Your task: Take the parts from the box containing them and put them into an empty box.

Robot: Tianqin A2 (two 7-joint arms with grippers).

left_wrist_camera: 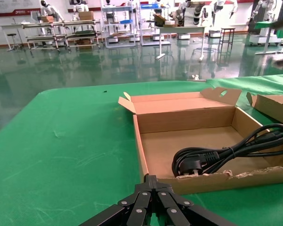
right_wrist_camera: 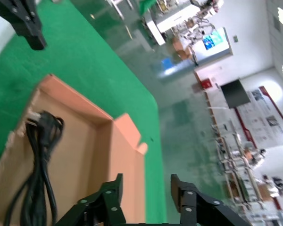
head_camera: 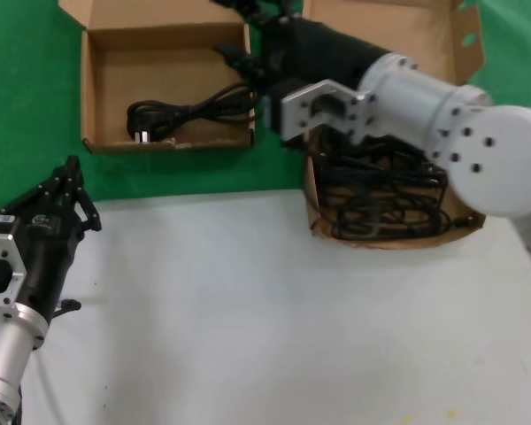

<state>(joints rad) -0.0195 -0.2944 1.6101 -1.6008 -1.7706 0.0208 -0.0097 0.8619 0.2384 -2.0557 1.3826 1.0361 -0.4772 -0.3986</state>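
Note:
The squarish shallow box (head_camera: 96, 88) lies at the far left on the green cloth, and one black power cord (head_camera: 190, 113) rests inside it. That box (left_wrist_camera: 188, 120) and its cord (left_wrist_camera: 226, 153) also show in the left wrist view. The larger box with the notched flap (head_camera: 465, 40) stands at the right and holds a tangled pile of cords (head_camera: 380, 199), partly hidden by my right arm. My right gripper (head_camera: 234, 28) hovers open and empty over the far right corner of the squarish box (right_wrist_camera: 85, 150). My left gripper (head_camera: 71, 173) is shut near the left front, short of that box.
A white tabletop (head_camera: 248, 301) fills the near half and green cloth (head_camera: 26, 106) covers the far half. The two boxes stand close together with a narrow green gap between them. The larger box's edge (left_wrist_camera: 273, 104) shows beside the squarish one.

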